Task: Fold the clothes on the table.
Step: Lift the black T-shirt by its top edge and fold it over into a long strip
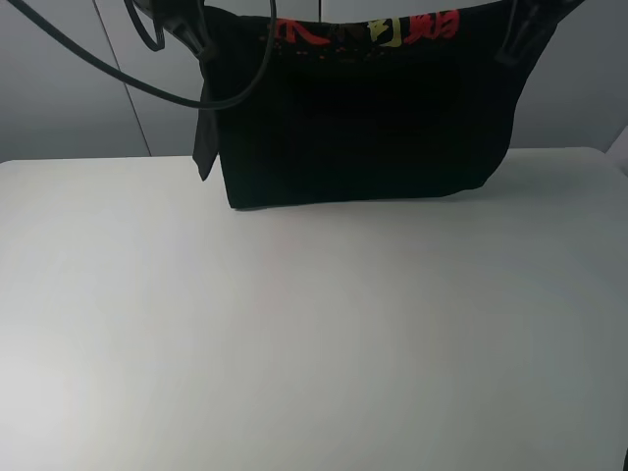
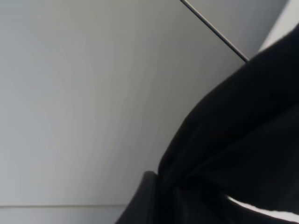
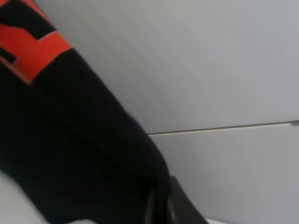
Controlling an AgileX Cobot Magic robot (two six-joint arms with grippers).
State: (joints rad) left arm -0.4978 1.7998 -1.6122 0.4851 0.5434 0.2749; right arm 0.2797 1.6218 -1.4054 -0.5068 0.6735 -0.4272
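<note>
The black T-shirt [image 1: 358, 128] hangs stretched between my two grippers at the far side of the table [image 1: 294, 334]. Its red and yellow printed characters show along the top edge, and its lower hem reaches down to about the tabletop. A sleeve dangles at its left side. My left gripper [image 1: 199, 34] is shut on the shirt's upper left corner; the left wrist view shows the black cloth [image 2: 243, 140] bunched at a dark finger [image 2: 145, 200]. My right gripper [image 1: 517, 37] is shut on the upper right corner; the right wrist view shows the cloth [image 3: 70, 154] with red print, pinched by fingers [image 3: 180, 207].
Black cables [image 1: 118, 74] loop down from the left arm in front of the grey wall panels [image 1: 69, 88]. The white tabletop spreads wide in front of the shirt, and its rounded right corner [image 1: 608, 162] lies at the far right.
</note>
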